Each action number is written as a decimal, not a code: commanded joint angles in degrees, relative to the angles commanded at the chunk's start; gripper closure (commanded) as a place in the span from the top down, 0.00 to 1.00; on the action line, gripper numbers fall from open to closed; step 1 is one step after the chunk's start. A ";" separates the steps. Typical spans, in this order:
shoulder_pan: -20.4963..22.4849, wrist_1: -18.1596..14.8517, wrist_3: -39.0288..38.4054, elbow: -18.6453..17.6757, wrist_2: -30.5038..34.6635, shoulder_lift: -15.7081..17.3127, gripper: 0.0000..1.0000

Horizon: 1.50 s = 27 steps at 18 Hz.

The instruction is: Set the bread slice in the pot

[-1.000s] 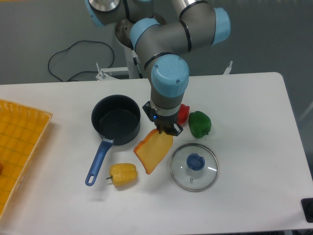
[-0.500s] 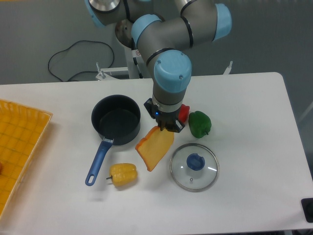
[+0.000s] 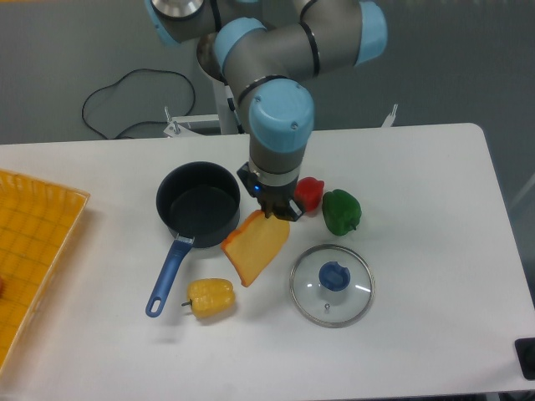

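Observation:
The bread slice (image 3: 255,247), pale yellow with an orange crust, hangs tilted from my gripper (image 3: 272,213), which is shut on its upper corner. It is lifted a little above the table, just right of the pot. The pot (image 3: 199,203) is a dark round saucepan with a long blue handle (image 3: 168,276) pointing to the front left. It looks empty. My gripper is just right of the pot's rim.
A glass lid with a blue knob (image 3: 332,284) lies at the front right. A yellow bell pepper (image 3: 211,296) lies in front of the pot. A red pepper (image 3: 310,194) and a green pepper (image 3: 341,211) sit to the right. A yellow tray (image 3: 33,251) is at the left edge.
My gripper has moved left and slightly up with the bread slice, closer to the pot. The red pepper is more exposed now.

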 joint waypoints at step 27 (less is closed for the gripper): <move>-8.00 -2.46 4.31 -9.59 3.52 5.72 0.00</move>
